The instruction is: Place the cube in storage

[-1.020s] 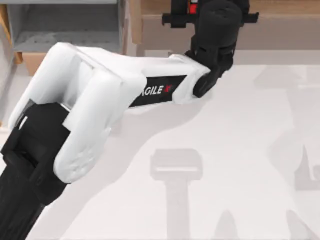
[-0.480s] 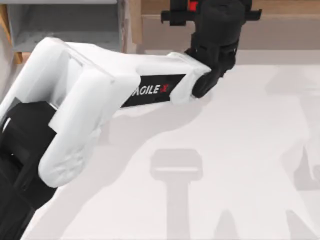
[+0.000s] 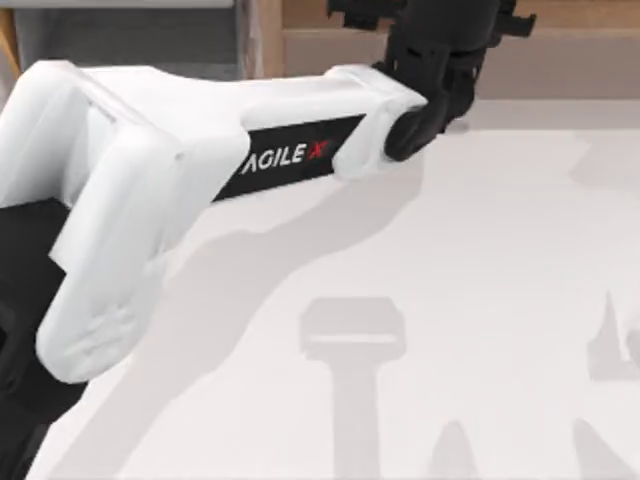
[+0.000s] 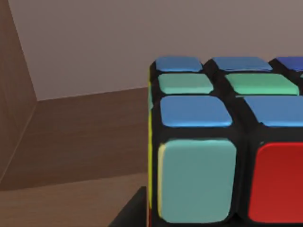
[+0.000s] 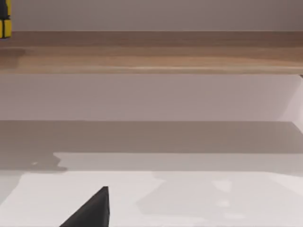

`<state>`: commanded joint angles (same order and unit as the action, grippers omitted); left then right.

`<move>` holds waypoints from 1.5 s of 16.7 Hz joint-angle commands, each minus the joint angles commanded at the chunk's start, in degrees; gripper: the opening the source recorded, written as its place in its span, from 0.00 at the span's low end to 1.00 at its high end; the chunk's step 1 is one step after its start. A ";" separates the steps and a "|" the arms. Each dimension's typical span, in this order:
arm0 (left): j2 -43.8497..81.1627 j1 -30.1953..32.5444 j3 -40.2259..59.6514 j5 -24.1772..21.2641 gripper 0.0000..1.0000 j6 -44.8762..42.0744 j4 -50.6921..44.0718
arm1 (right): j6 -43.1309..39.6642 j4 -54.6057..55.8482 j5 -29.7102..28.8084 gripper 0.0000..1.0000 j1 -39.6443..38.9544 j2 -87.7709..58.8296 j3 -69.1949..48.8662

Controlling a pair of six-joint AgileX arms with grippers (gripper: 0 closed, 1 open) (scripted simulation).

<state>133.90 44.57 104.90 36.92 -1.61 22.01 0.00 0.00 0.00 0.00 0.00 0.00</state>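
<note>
The cube (image 4: 222, 142) sits close against our left wrist camera, apparently clamped in our left gripper (image 3: 430, 15), over the brown shelf (image 4: 71, 137). We judge it rigid, light and slick-faced; hold opposite flat faces. Our left arm reaches across the table (image 3: 480, 300) to its far edge.

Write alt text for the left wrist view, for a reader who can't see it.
A puzzle cube seen very close, with blue, green, pale teal and red stickers between black grid lines and a yellow edge down its side. Behind it are brown wooden surfaces meeting a plain pale wall, and a dark part of the left arm's gripper shows beside the cube, at its lower left.
</note>
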 joint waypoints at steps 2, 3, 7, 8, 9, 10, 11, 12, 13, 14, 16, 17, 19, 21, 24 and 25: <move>-2.38 0.01 0.98 -2.52 0.00 -0.54 -8.70 | 0.00 0.00 0.00 1.00 0.00 0.00 0.00; -3.61 -0.05 1.55 -3.91 0.00 -0.85 -13.49 | 0.00 0.00 0.00 1.00 0.00 0.00 0.00; -8.45 -1.14 4.75 -10.21 0.00 -2.40 -35.05 | 0.00 0.00 0.00 1.00 0.00 0.00 0.00; -9.60 -1.64 5.77 -11.89 0.00 -2.84 -40.75 | 0.00 0.00 0.00 1.00 0.00 0.00 0.00; -10.64 -2.35 6.96 -13.59 0.00 -3.32 -46.52 | 0.00 0.00 0.00 1.00 0.00 0.00 0.00; -11.61 -3.18 8.23 -15.29 0.00 -3.82 -52.26 | 0.00 0.00 0.00 1.00 0.00 0.00 0.00; -12.50 -4.16 9.62 -16.97 0.00 -4.34 -57.96 | 0.00 0.00 0.00 1.00 0.00 0.00 0.00; -13.21 -5.40 11.19 -18.60 0.00 -4.89 -63.51 | 0.00 0.00 0.00 1.00 0.00 0.00 0.00; -13.83 -6.78 12.85 -20.20 0.00 -5.46 -68.97 | 0.00 0.00 0.00 1.00 0.00 0.00 0.00; -14.27 -8.43 14.68 -21.72 0.00 -6.06 -74.22 | 0.00 0.00 0.00 1.00 0.00 0.00 0.00; -14.66 -12.49 18.76 -24.49 0.00 -7.31 -84.05 | 0.00 0.00 0.00 1.00 0.00 0.00 0.00; -14.48 -15.04 21.07 -25.67 0.00 -7.97 -88.40 | 0.00 0.00 0.00 1.00 0.00 0.00 0.00; -13.61 -20.77 26.04 -27.74 0.00 -9.32 -96.27 | 0.00 0.00 0.00 1.00 0.00 0.00 0.00; -11.78 -27.33 31.44 -29.36 0.00 -10.70 -102.63 | 0.00 0.00 0.00 1.00 0.00 0.00 0.00; -7.44 -37.72 39.77 -31.26 0.00 -12.78 -109.77 | 0.00 0.00 0.00 1.00 0.00 0.00 0.00; -5.49 -41.10 42.44 -31.82 0.00 -13.45 -111.47 | 0.00 0.00 0.00 1.00 0.00 0.00 0.00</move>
<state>128.40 3.47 147.35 5.10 -15.06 -89.46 0.00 0.00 0.00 0.00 0.00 0.00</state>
